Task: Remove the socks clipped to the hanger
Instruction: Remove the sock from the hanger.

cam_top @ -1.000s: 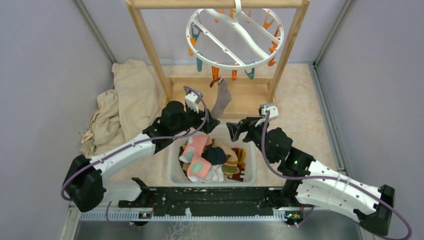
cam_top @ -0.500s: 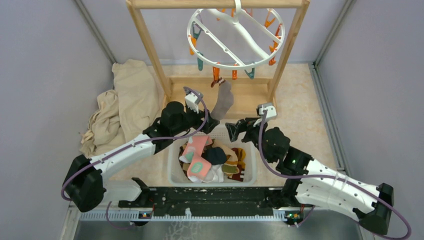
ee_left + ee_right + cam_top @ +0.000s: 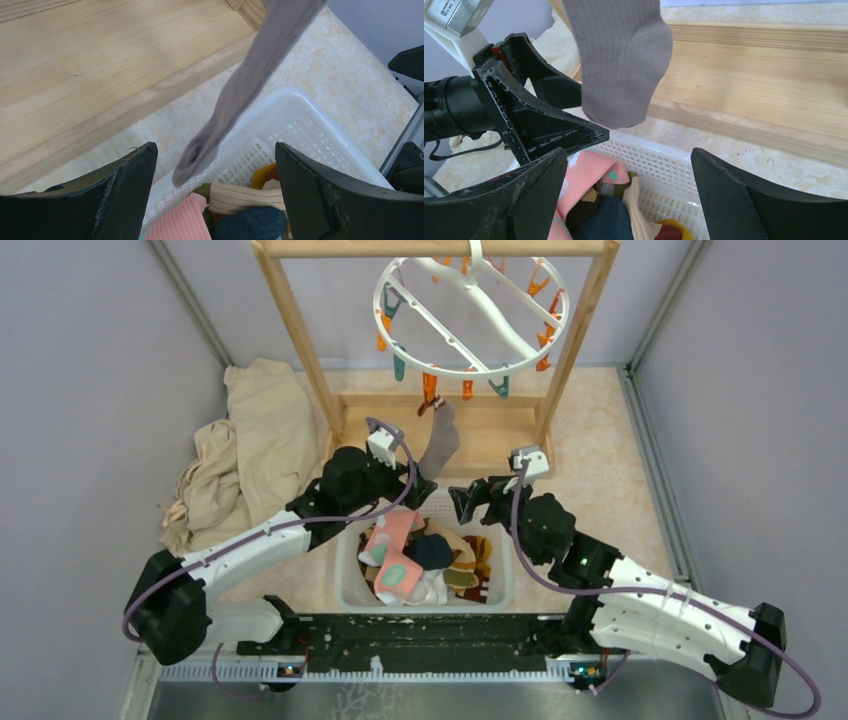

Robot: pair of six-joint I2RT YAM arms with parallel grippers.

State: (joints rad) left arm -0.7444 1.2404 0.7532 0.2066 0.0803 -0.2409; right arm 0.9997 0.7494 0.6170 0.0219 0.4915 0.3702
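Grey partition walls enclosed a beige speckled table on the left, right and far sides. One wooden frame stood at the far middle. From its top bar hung one hanger, a white ring with curved crossbars and orange and teal clips around its rim. The clips were too small and overlapped to count with confidence.

One grey sock was found on the hanger. It hung from an orange clip at the near side of the ring, with its toe down over the far edge of the basket. No other clip was seen to carry a sock.

One white perforated basket sat just near of the frame, between the two arms. The removed socks lay heaped in it: pink, navy, mustard, brown and white pieces were noted, but the exact count could not be settled.

One crumpled beige cloth lay at the left of the frame.

Two arms were present. The left gripper was just left of the grey sock's toe, its jaws wide apart and holding nothing. In the left wrist view the toe hung between the fingers, touching neither. The right gripper was just right of the sock, its jaws likewise wide apart and empty.
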